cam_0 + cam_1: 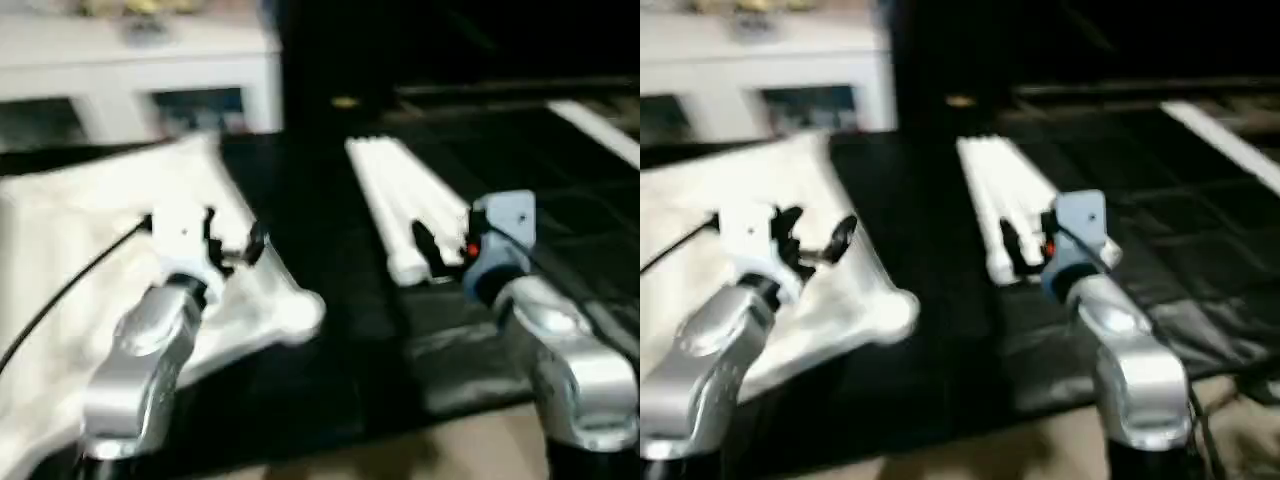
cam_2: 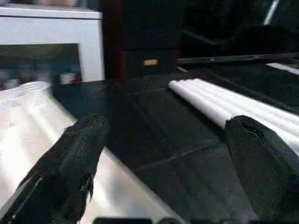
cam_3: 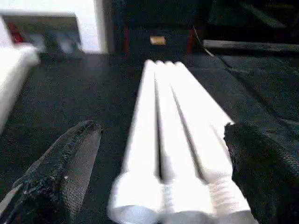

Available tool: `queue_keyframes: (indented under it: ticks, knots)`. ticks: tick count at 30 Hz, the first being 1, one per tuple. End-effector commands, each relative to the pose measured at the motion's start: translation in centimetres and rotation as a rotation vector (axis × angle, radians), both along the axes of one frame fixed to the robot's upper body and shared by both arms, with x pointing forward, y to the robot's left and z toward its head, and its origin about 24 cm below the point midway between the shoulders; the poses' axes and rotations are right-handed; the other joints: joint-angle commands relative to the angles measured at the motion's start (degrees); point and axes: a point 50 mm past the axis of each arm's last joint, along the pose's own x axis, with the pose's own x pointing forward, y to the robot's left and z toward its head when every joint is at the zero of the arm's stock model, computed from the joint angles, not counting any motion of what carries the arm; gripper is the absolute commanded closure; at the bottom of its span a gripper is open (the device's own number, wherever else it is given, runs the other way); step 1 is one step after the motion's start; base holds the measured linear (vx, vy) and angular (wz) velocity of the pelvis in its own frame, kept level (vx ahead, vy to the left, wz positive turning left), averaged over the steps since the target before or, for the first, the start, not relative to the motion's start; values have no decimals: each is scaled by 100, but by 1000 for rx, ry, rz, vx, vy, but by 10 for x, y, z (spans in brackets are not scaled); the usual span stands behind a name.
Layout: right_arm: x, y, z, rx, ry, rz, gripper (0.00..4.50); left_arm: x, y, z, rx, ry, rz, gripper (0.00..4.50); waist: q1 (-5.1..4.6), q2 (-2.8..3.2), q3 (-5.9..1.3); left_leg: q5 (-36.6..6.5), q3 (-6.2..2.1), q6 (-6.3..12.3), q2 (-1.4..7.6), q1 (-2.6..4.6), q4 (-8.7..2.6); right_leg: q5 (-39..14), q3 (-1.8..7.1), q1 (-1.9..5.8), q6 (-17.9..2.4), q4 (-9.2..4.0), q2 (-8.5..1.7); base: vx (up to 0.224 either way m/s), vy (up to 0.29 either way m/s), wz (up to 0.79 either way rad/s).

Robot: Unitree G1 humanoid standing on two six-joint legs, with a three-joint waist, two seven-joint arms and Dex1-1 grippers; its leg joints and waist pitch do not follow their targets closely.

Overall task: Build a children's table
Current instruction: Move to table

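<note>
The children's table lies in parts on a black mat (image 1: 320, 260). Its white top (image 1: 90, 200) is on the left, with a round corner socket (image 1: 300, 312) at its near right corner. Several white legs (image 1: 400, 190) lie side by side right of centre, pointing away from me. My left gripper (image 1: 235, 240) hovers open over the top's right edge, its black fingers (image 2: 79, 154) spread wide and nothing between them. My right gripper (image 1: 445, 245) stands open well above the legs' near ends (image 3: 159, 205).
A white cabinet (image 1: 140, 70) with glass doors stands at the back left. A white strip (image 1: 600, 130) runs along the far right of the mat. Dark furniture closes the back. Beige floor (image 1: 450, 450) shows at the mat's near edge.
</note>
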Motion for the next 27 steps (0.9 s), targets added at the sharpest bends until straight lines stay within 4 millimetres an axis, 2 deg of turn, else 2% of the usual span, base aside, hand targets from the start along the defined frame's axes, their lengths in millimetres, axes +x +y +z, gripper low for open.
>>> queue_keyframes:
  ticks: [1, 2, 3, 4, 5, 6, 7, 8, 9, 10, 11, 12, 13, 14, 15, 16, 17, 18, 19, 20, 21, 22, 24, 25, 27]
  knots:
    - [4, 9, 4, 6, -16, 75, 0, -1, 10, 3, 40, -19, 42, 1, 179, -44, -498, 609, 13, 938, -278, -464, -210, 1113, 261, 783, -2130, -144, -116, 139, -40, 10]
    - [5, 11, 4, 3, -12, 98, 0, -2, 12, 4, 39, -23, 48, 1, 209, -31, -519, 1158, -25, 1127, -302, -397, -187, 1920, 209, 751, -2237, -7, 21, 139, -40, 10]
    - [5, 12, 4, 1, -9, 117, 0, -2, 13, 5, 40, -26, 54, 1, 223, -6, -528, 1619, -48, 1215, -296, -332, -165, 2451, 174, 694, -2228, 91, 101, 141, -25, 17]
    - [6, 14, 3, -1, -6, 132, 0, -3, 14, 6, 45, -30, 57, 1, 266, 47, -572, 2975, -137, 1397, -228, -70, -79, 3483, 36, 475, -1998, 323, 273, 128, -22, 22]
    - [7, 15, 3, 0, -3, 139, 0, -3, 14, 6, 49, -29, 59, 1, 257, 69, -577, 3812, -210, 1466, -163, 100, -10, 3721, -23, 273, -1765, 418, 339, 128, -22, 22]
    - [9, 16, 3, 3, 0, 145, 0, -3, 15, 6, 61, -27, 59, 1, 217, 96, -579, 5234, -360, 1445, 16, 501, 121, 3492, -43, -214, -1333, 469, 235, 81, -35, 15]
    - [11, 17, 2, 8, 14, 151, 0, -3, 15, 6, 72, -25, 55, 1, 300, -33, -566, 5796, -299, 1191, -104, 316, 255, 3705, 125, -128, -1010, 379, 98, 0, 0, 0]
    - [11, 17, 2, 8, 14, 151, 0, -3, 15, 6, 72, -25, 55, 1, 427, -114, -545, 5084, -147, 845, -283, 11, 220, 4454, 250, 99, -843, 432, 185, 0, 0, 0]
    - [13, 17, 2, 12, 23, 155, 0, -3, 15, 7, 79, -24, 53, 1, 475, -133, -558, 4598, -116, 653, -298, -99, 179, 4767, 291, 222, -775, 449, 218, 0, 0, 0]
    - [14, 17, 1, 6, 25, 153, 0, -3, 15, 7, 82, -24, 51, 1, 612, -75, -576, 3981, -87, 284, -258, -162, 128, 5228, 308, 283, -731, 499, 275, -31, -2, 18]
    - [18, 17, 0, -26, 35, 142, 0, -3, 15, 7, 99, -25, 41, 1, 644, -59, -574, 3791, -75, 166, -228, -167, 95, 5265, 290, 274, -747, 496, 280, 0, 0, 0]
    - [22, 18, -1, -19, 52, 151, 0, -3, 16, 7, 120, -19, 28, 1, 652, -17, -475, 2845, -76, -190, -67, -177, -58, 4154, 225, 141, -895, 363, 150, -93, -30, 6]
    - [26, 20, 1, 2, 54, 165, 0, -2, 16, 8, 142, -16, 15, 1, 652, 17, -435, 2346, -96, -348, -6, -198, -120, 3484, 211, 129, -956, 313, 88, -124, -29, 0]
    - [29, 21, 1, 11, 66, 184, 0, -1, 17, 8, 158, -13, 6, 1, 632, 17, -378, 1252, -97, -609, 69, -171, -225, 2092, 188, 99, -1027, 196, 16, -124, -29, 0]
    - [29, 21, 1, 11, 66, 184, 0, -1, 17, 8, 158, -13, 6, 1, 612, -3, -348, 759, -92, -675, 83, -159, -260, 1481, 195, 88, -1045, 145, -7, -135, -39, 1]
    - [32, 23, 3, 26, 73, 196, 0, -1, 18, 8, 169, -9, -3, 1, 621, 10, -313, 158, -90, -714, 101, -141, -309, 635, 222, 81, -1029, 82, -50, -140, -49, 3]
    - [48, 23, 7, 15, 74, 138, 0, 2, 19, 10, 194, 1, -47, 1, 610, 42, -272, -260, -99, -730, 104, -140, -357, -93, 230, 53, -1009, 29, -82, -140, -49, 3]
    - [49, 23, 7, 11, 75, 134, 0, 2, 19, 10, 196, 1, -51, 1, 578, 16, -264, -449, -86, -739, 92, -129, -369, -480, 225, 21, -1008, -6, -78, -147, -34, 2]
    - [59, 21, 7, -30, 89, 90, 0, 4, 19, 11, 212, 11, -91, 1, 555, 14, -240, -853, -104, -742, 98, -117, -395, -1208, 220, -24, -974, -62, -99, -139, -28, 4]
    - [64, 20, 6, -50, 108, 66, 0, 4, 20, 12, 219, 17, -109, 1, 543, 31, -251, -958, -99, -737, 80, -101, -391, -1527, 224, -61, -935, -94, -98, -139, -28, 4]
    - [73, 17, 3, -92, 145, 29, 0, 6, 21, 13, 239, 29, -148, 1, 535, 33, -253, -954, -101, -731, 77, -114, -394, -1565, 222, -67, -928, -99, -92, -117, -28, 3]
    - [76, 16, 2, -103, 155, 19, 0, 6, 21, 13, 248, 33, -161, 1, 512, 34, -256, -943, -113, -732, 64, -158, -403, -1612, 213, -72, -944, -99, -87, -97, -24, 1]
    - [85, 12, -1, -93, 197, -10, 0, 5, 21, 14, 264, 60, -238, 1, 498, 35, -283, -824, -112, -729, 54, -198, -383, -1496, 204, -76, -969, -81, -86, -83, -22, 1]
    - [91, 10, -2, -90, 224, -27, 0, 4, 20, 14, 277, 81, -298, 1, 496, 52, -277, -745, -113, -738, 61, -229, -384, -1391, 196, -87, -1008, -67, -86, 0, 0, 0]
    - [101, 10, -2, -64, 235, -28, 0, 2, 20, 15, 286, 108, -369, 1, 470, 90, -301, -816, -117, -744, 46, -242, -372, -1422, 177, -103, -1083, -51, -90, 0, 0, 0]
